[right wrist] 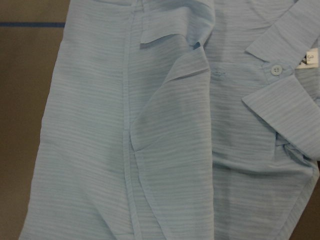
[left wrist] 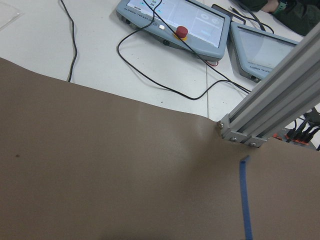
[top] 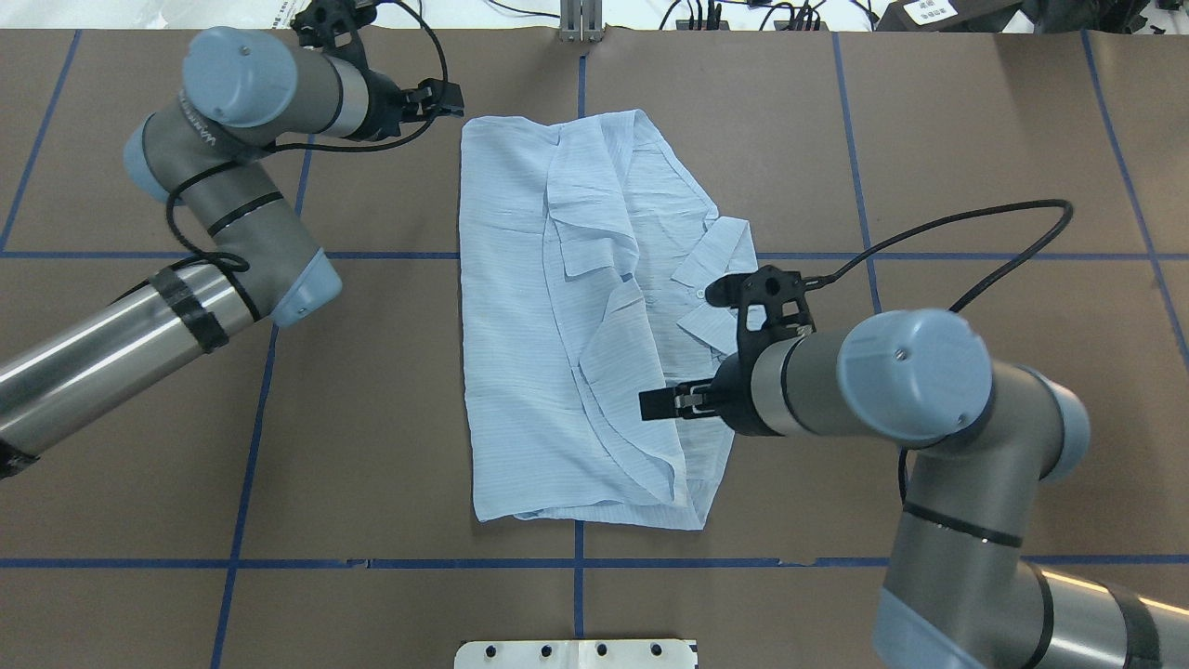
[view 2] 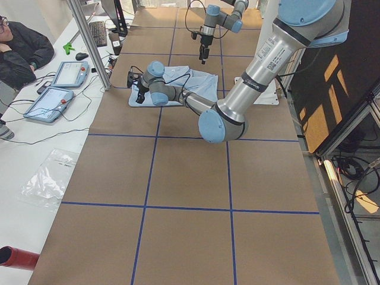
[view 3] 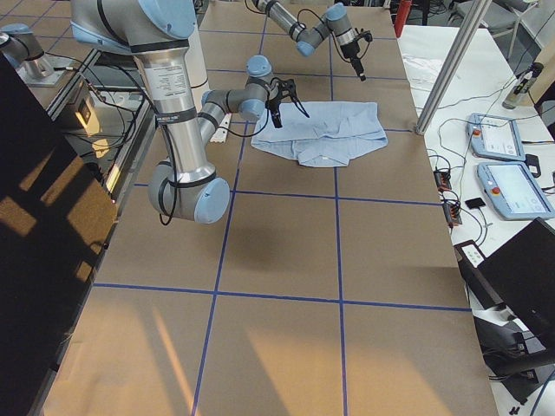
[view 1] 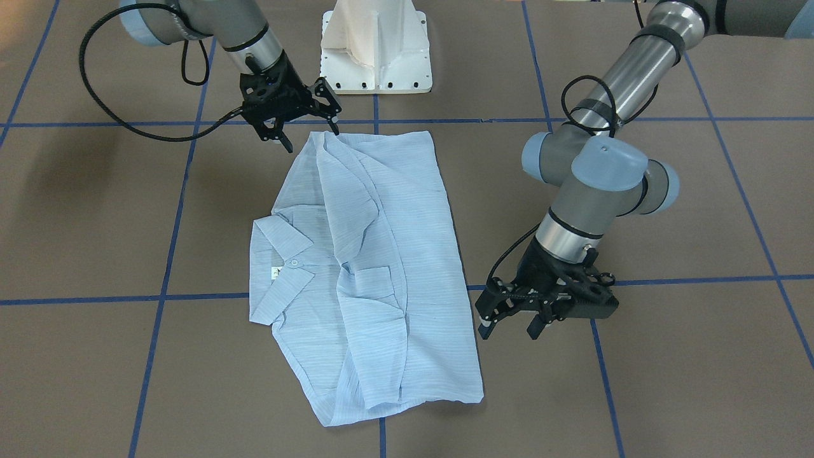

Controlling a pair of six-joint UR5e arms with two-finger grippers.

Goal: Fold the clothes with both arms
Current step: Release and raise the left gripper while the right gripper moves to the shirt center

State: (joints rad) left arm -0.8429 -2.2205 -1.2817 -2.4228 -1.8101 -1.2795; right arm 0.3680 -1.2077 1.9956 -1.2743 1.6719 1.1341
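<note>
The shirt lies flat in the middle of the table, folded lengthwise with its sleeves laid inward and its collar toward the robot's right. The left arm reaches to the table's far side, elbow doubled back and wrist turned in; the left gripper hangs well above the table beside the far part of the shirt's left edge, jaws apart and holding nothing; its fingertips are clear of the cloth. The right arm bends in from the near right, its last link pointing steeply down; the right gripper hangs over the shirt's near right edge, jaws spread wide and empty. Its wrist camera looks down on the collar button; the left wrist view shows table and two pendants.
</note>
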